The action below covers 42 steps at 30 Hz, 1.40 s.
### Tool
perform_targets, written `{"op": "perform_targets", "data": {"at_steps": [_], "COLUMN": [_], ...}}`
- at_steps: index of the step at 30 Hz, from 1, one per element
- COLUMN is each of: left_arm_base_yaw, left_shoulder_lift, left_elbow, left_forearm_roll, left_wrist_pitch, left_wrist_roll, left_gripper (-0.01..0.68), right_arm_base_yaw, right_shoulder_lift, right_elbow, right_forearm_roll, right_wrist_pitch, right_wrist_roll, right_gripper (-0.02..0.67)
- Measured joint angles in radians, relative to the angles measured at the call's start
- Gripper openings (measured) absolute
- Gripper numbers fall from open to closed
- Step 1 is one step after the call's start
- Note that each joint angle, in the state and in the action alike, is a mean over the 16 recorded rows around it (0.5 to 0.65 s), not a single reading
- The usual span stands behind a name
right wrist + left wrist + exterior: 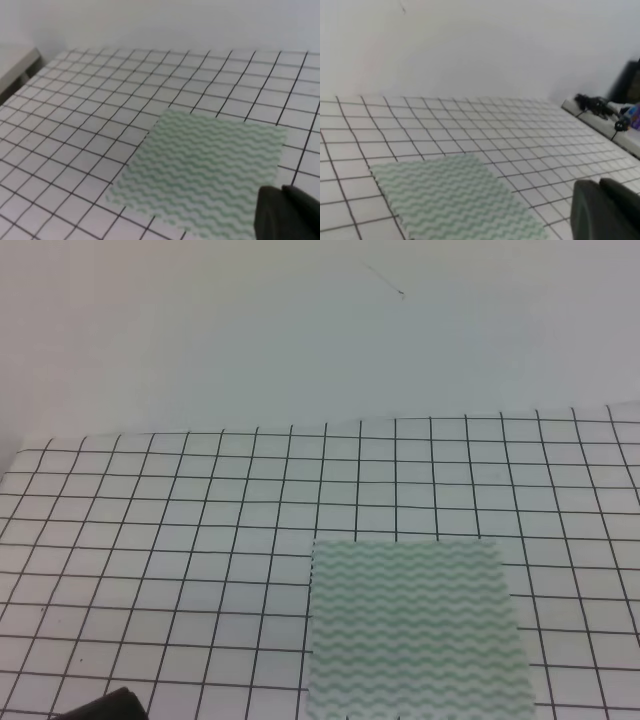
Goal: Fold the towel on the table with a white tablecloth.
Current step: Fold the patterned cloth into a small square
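The towel lies spread flat and unfolded on the bench, on the gridded white tablecloth; in the exterior high view its near edge runs off the bottom of the frame, so that edge cannot be checked; its far edge lies roughly along a grid line, with both far corners flat.

Neither arm touches the towel. A dark part of the left arm shows well to the left of the towel at the bottom edge of the high view; in the left wrist view a dark finger hangs to the right of the towel and apart from it; in the right wrist view a dark finger sits over the towel's near right corner, and whether it rests on the cloth I cannot tell. Only one blurred edge of each shows, so whether either pair of fingers is released or clenched cannot be told.

Folding looks not yet begun. The towel looks thin and lies straight on another cloth; fingers closing low could pinch the tablecloth with it and drag the grid cloth up; a grip on one corner alone would likely skew the fold; uneven lifting could leave the edges mismatched or the towel slid out of place.
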Motion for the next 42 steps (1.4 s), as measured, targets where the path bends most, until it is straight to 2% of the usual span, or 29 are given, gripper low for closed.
{"op": "perform_targets", "data": {"at_steps": [9, 19, 25, 33, 42], "left_arm_base_yaw": [0.000, 0.000, 0.000, 0.000, 0.000], "left_shoulder_lift": [0.254, 0.533, 0.669, 0.783, 0.818], "left_elbow": [-0.120, -0.217, -0.273, -0.339, -0.361], "left_forearm_roll": [0.106, 0.136, 0.171, 0.219, 0.219], "left_wrist_pitch": [0.069, 0.126, 0.176, 0.236, 0.259], "left_wrist_roll": [-0.017, -0.031, -0.014, 0.012, 0.022], "left_gripper": [0.053, 0.158, 0.179, 0.178, 0.178], "right_arm_base_yaw": [0.034, 0.114, 0.136, 0.152, 0.177], "right_shoulder_lift": [0.269, 0.410, 0.470, 0.630, 0.863], "right_elbow": [-0.074, -0.099, -0.115, -0.138, -0.145], "right_forearm_roll": [0.004, 0.094, 0.138, 0.199, 0.281], "right_wrist_pitch": [0.097, 0.106, 0.097, 0.099, 0.045], "right_wrist_roll": [-0.128, -0.219, -0.229, -0.295, -0.382], "right_gripper": [0.034, 0.182, 0.250, 0.264, 0.269]}}
